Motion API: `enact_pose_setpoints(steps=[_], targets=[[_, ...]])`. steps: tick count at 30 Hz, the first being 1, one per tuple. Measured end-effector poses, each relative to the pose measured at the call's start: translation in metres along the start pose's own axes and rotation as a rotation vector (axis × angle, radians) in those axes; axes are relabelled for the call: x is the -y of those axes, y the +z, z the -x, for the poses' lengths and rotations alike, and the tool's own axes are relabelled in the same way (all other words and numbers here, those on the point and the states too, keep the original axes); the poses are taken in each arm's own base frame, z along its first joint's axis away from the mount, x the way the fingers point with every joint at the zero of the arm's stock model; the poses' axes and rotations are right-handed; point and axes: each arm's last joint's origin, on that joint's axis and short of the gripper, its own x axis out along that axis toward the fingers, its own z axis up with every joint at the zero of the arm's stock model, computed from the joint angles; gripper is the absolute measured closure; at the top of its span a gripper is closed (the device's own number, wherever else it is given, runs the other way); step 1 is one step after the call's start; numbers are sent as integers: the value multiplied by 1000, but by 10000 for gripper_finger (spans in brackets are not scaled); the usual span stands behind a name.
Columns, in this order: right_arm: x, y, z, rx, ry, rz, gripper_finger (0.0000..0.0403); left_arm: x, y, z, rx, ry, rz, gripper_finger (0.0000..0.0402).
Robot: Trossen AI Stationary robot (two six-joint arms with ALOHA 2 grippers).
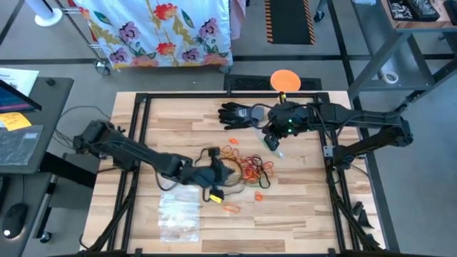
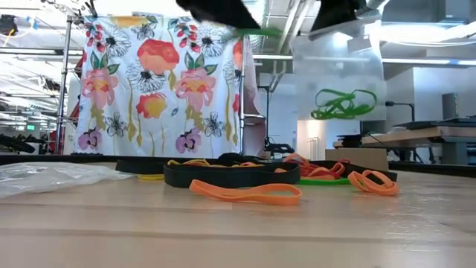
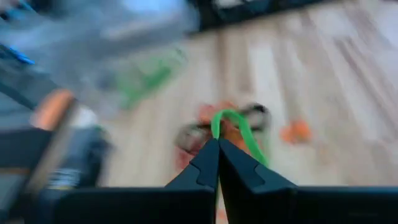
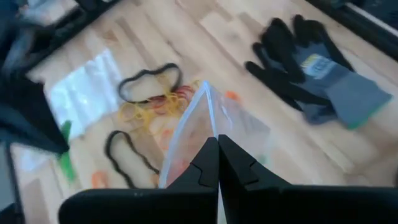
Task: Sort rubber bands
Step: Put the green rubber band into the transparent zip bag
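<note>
Green rubber band (image 3: 233, 124) is pinched in the tightly closed left gripper (image 3: 218, 144), above the pile of rubber bands (image 1: 246, 165) on the wooden table (image 1: 300, 207). A clear bag (image 4: 205, 134) with green bands inside is pinched by the closed right gripper (image 4: 217, 142), between that pile and the black glove (image 1: 239, 114).

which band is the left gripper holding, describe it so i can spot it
Find the pile of rubber bands mid-table on the wooden table. Above its left edge, the left gripper is shut on a green rubber band, the only loose band lifted off the wood.
</note>
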Motion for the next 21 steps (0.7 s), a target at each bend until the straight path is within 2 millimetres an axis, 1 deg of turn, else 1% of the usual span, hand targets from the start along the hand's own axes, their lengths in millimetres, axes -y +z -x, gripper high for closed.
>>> enact_pose_setpoints(steps=[2,5,9,13,18,21], targets=[[-5,0,0,14,32,-21,403,-8,10,6,66,22,-58,401],[-14,-1,-5,14,58,-62,403,-20,24,9,181,63,-126,401],[-23,-8,-24,-46,43,-84,403,-31,35,5,306,55,-211,401],[-33,-11,-41,-63,52,-80,403,-43,37,0,348,47,-256,401],[-43,-6,-53,-26,141,-85,403,-55,32,-8,345,5,-262,401],[-46,-2,-57,-13,194,-94,403,-60,25,-13,314,13,-246,401]])
